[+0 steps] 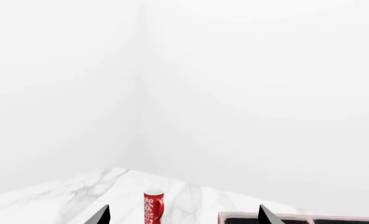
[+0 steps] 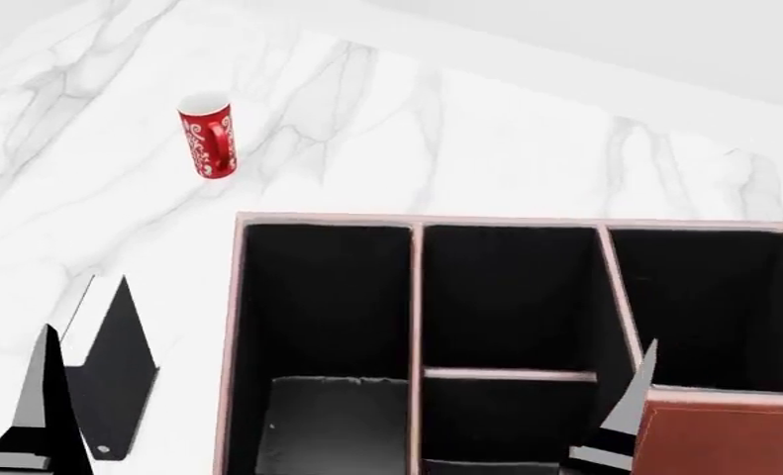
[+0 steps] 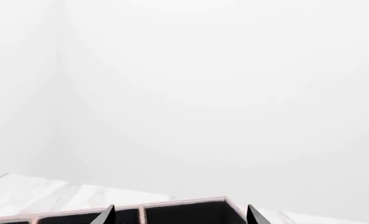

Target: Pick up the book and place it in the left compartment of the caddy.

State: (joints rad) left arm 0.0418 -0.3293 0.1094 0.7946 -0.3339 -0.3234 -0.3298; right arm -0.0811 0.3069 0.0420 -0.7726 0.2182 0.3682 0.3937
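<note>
though each wrist view cuts its pincer down to two dark fingertips at the frame's edge, both gaps read clearly. the left pincer stands wide open with nothing between its tips, and the right pincer is spread just as wide and holds nothing.

in the head view one left finger rises at the bottom corner, its base cut off. just beside it lies the book, a dark slab on the worktop with a small white round mark near its lower end. a dark spike stands over its top, and i cannot tell where book ends and finger begins. the book sits outside the caddy, between the left pincer and the caddy's wall.

only one finger of the right pincer shows, over the caddy. next to it is a reddish-brown panel with a pale rim, cut off by the frame.

the left compartment is black-lined. a grey patch shows low in it, and i cannot tell what that is. the middle bay, split by a low crossbar, and the far bay look dark and bare.

beyond the left pincer a red mug stands on the worktop, well apart from the caddy.
</note>
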